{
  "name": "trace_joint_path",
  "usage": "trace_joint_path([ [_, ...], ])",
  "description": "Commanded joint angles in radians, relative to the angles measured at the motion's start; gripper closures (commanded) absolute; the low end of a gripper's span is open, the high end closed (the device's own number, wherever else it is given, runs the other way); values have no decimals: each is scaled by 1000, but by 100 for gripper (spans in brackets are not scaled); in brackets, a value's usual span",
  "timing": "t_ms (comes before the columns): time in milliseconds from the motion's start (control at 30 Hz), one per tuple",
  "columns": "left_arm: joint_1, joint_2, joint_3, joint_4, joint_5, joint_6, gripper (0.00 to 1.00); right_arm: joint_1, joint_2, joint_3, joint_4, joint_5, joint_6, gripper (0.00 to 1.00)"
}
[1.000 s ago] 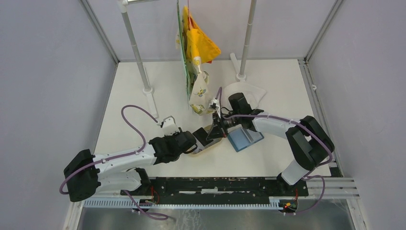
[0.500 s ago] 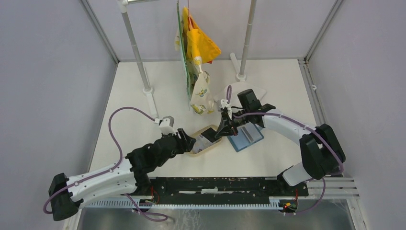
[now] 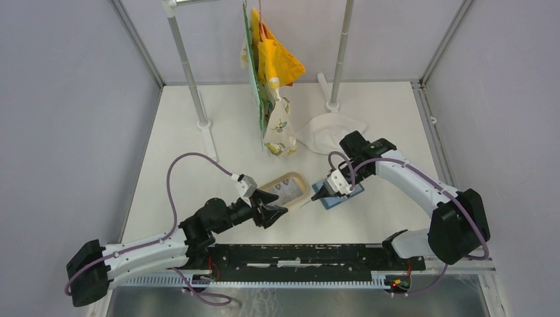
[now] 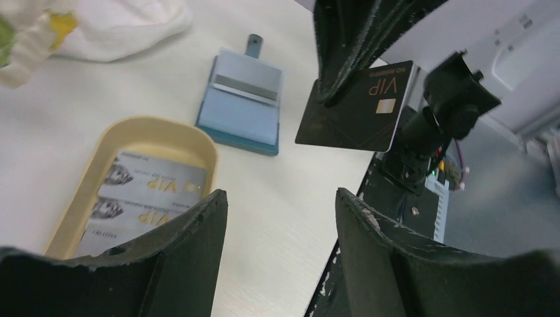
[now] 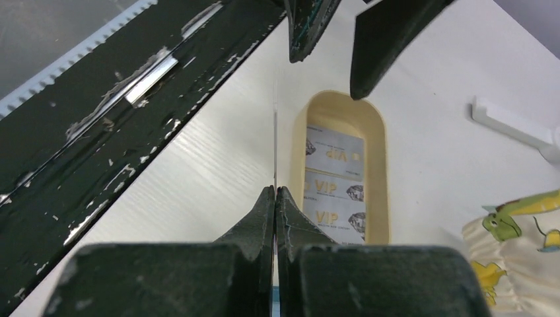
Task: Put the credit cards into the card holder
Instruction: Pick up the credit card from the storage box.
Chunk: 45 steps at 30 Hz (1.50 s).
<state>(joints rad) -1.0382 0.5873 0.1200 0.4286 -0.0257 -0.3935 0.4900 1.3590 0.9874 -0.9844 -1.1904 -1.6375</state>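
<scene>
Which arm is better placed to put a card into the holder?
Right. The right gripper is shut on a black card next to the card holder; the left gripper is open, empty.

"VIP" stands upside down in pale letters on the black card [image 4: 353, 112], at two o'clock in the left wrist view — the small line along its edge is too fine to read. The grey cards [image 4: 158, 188] in the tray [image 4: 158, 129], at eight o'clock, also read "VIP".

Blk card [image 4: 353, 109] w/ gold VIP print, lt blue card holder [image 4: 243, 109], tan tray [image 4: 162, 132], silver-grey tray cards [image 4: 158, 188]
</scene>
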Motion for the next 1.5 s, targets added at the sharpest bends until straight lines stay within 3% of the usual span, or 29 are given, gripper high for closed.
trace_joint_path([
  [0, -3, 143, 66, 256, 238, 221, 33, -12, 11, 24, -268, -43, -426, 100],
  [167, -8, 215, 83, 271, 322, 352, 34, -43, 1, 35, -266, -67, -391, 100],
  [233, -12, 213, 81, 272, 301, 384, 34, -68, 10, 64, -223, -80, -265, 100],
  [367, -14, 215, 76, 347, 222, 418, 34, -102, 8, 77, 186, -105, 507, 100],
  [467, -14, 258, 79, 447, 67, 382, 31, -106, -56, -51, 668, -93, 1097, 100],
  [500, -11, 277, 77, 485, 2, 347, 29, -111, -75, -96, 825, -95, 1225, 100],
  [567, 3, 317, 60, 590, -48, 267, 21, -117, -88, -148, 975, -114, 1421, 100],
  [733, 85, 423, 101, 696, 17, -5, 22, -130, -75, -143, 1010, -156, 1474, 100],
  [867, 98, 507, 116, 820, 64, -64, 23, -129, -57, -167, 1077, -158, 1555, 100],
  [1200, 134, 655, 221, 884, 103, -132, 49, -123, -25, -171, 1078, -171, 1564, 100],
  [1300, 155, 691, 244, 916, 164, -164, 64, -124, -22, -171, 1076, -172, 1564, 99],
  [1400, 182, 730, 264, 928, 248, -203, 96, -124, -26, -171, 1066, -165, 1549, 92],
  [1467, 201, 757, 258, 971, 289, -251, 98, -125, -33, -156, 1015, -137, 1494, 80],
])
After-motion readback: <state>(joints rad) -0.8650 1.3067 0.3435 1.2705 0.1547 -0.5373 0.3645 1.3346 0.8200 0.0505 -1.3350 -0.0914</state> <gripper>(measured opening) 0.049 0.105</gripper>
